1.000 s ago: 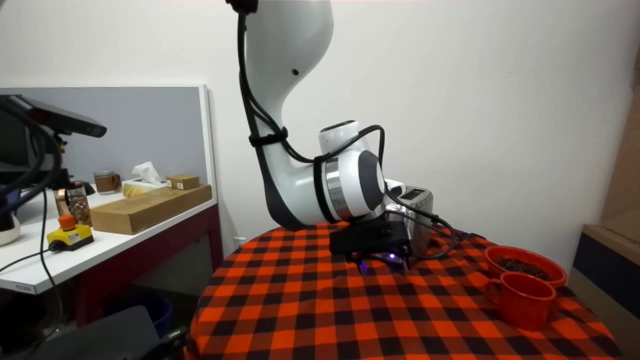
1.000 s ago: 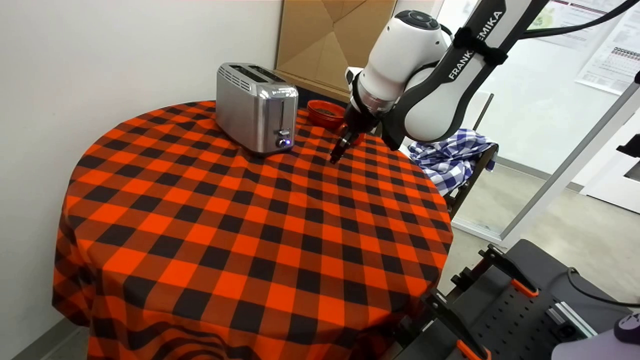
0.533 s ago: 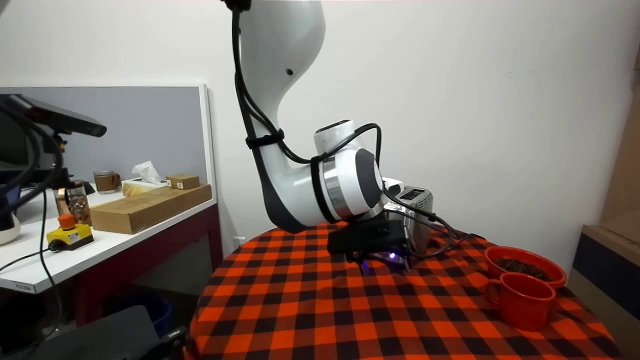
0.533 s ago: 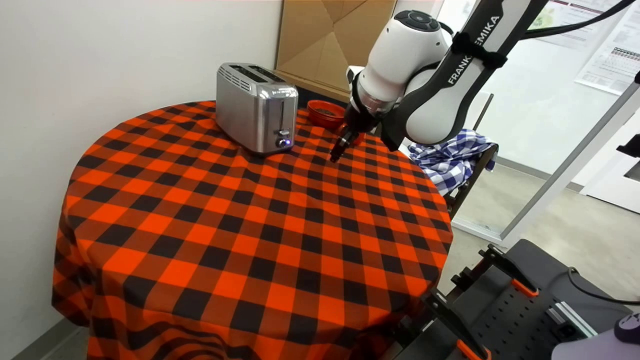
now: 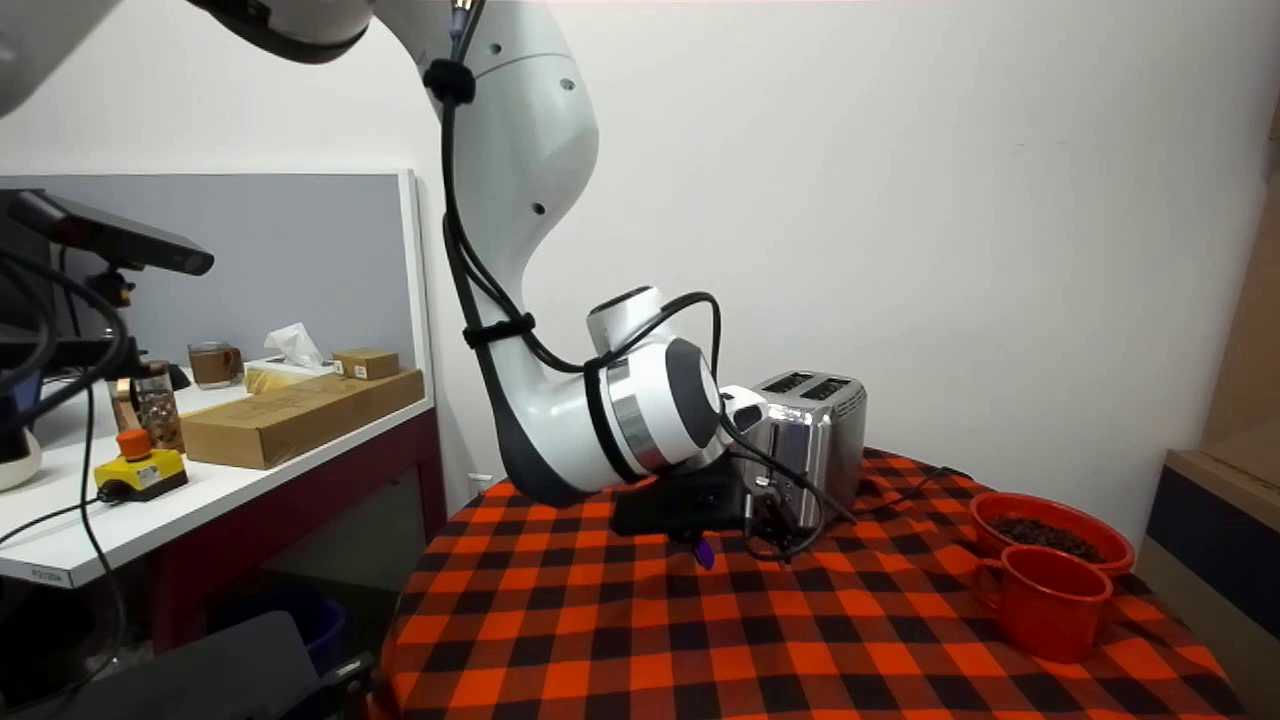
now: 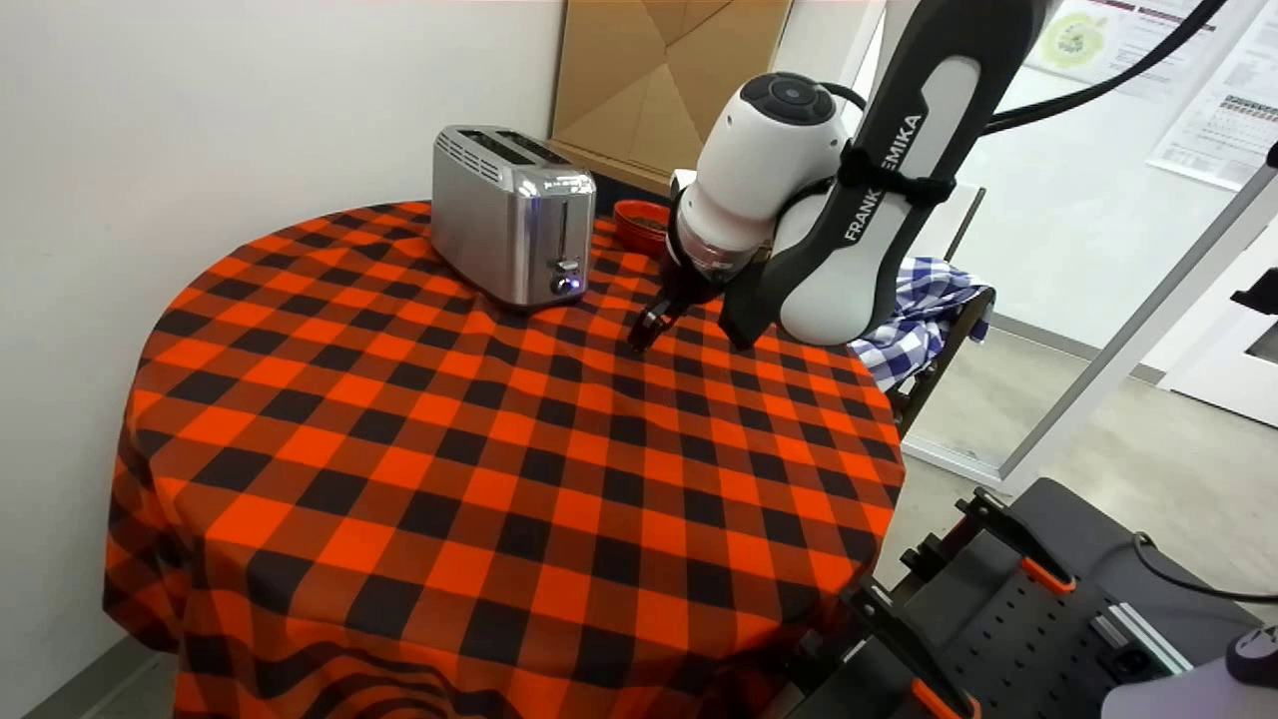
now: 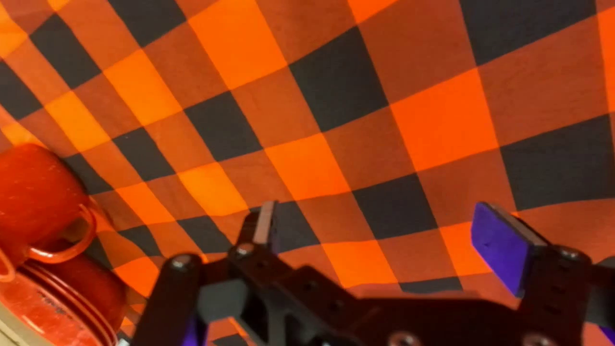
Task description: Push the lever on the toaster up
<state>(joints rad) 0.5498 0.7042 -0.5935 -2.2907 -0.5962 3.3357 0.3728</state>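
Observation:
The silver two-slot toaster (image 6: pixel 474 220) stands on the table and also shows in an exterior view (image 5: pixel 843 440). Its lever (image 6: pixel 567 267) sits low in the vertical slot on its end face, just above a lit knob (image 6: pixel 567 286). My gripper (image 6: pixel 644 340) is low over the tablecloth, in front of that end face and apart from the lever. In the wrist view my gripper (image 7: pixel 377 226) is open, with only tablecloth between its fingers. The toaster and lever are out of the wrist view. The arm and cables partly cover the toaster's front in an exterior view.
A red mug (image 5: pixel 1055 605) and a red bowl (image 5: pixel 1112 545) of dark bits stand near the table edge; both show at the wrist view's left (image 7: pixel 43 202). A red-and-black checked cloth (image 6: pixel 449 469) covers the table. A wall (image 5: pixel 1000 250) is behind the toaster.
The arm barely moves at first, then shifts: my gripper is now left of and lower than before in both exterior views. More of the toaster shows. The lever and toaster have not moved.

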